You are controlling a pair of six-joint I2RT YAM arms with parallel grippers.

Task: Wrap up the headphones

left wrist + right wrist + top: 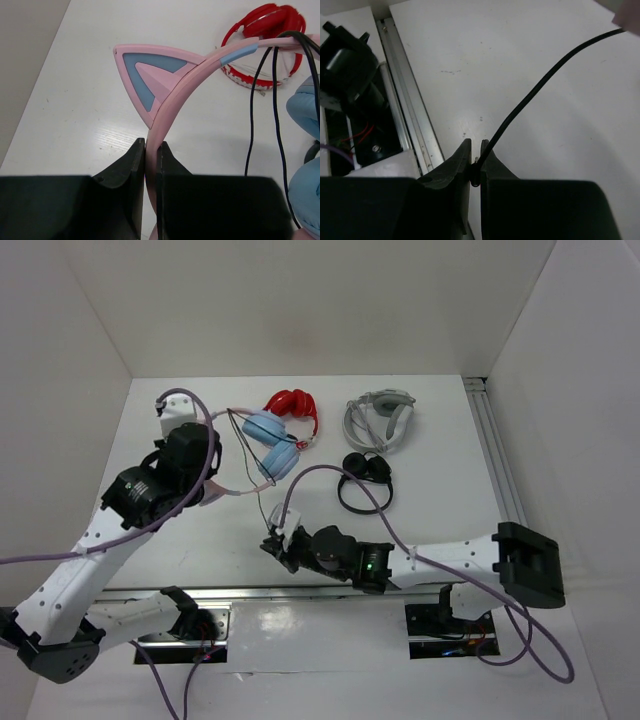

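Observation:
The headphones point(272, 445) with light blue earcups hang in the air over the table's middle left. Their pink headband with a cat ear point(150, 85) fills the left wrist view. My left gripper point(150, 150) is shut on the pink headband point(172, 95), seen in the top view point(212, 490) left of the earcups. The thin dark cable point(262, 502) runs from the earcups toward the near edge. My right gripper point(475, 150) is shut on the cable's end point(535, 95), well above the table point(277, 540). Cable loops point(265, 100) hang beside the blue earcups point(305, 107).
A red pair of headphones point(293, 405) lies just behind the blue earcups, also in the left wrist view point(262, 30). A grey-white pair point(380, 420) and a small black pair point(362, 478) lie at the right. A metal rail point(407, 105) runs along the table's near edge.

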